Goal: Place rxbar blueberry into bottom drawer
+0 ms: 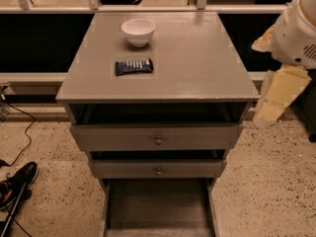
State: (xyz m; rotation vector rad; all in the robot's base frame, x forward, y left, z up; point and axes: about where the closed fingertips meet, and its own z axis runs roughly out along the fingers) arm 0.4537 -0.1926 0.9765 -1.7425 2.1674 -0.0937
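The rxbar blueberry, a dark blue wrapper with white lettering, lies flat on the cabinet top, left of centre and in front of a white bowl. The bottom drawer is pulled out at the foot of the cabinet, and its flat floor is bare. My gripper hangs off the cabinet's right side, well above the height of the top, on the cream and white arm. It is far from the bar and holds nothing that I can see.
The two upper drawers with small round knobs stand slightly ajar above the bottom one. A black and red shoe and a cable lie on the speckled floor at the left. A dark recess and a railing run behind the cabinet.
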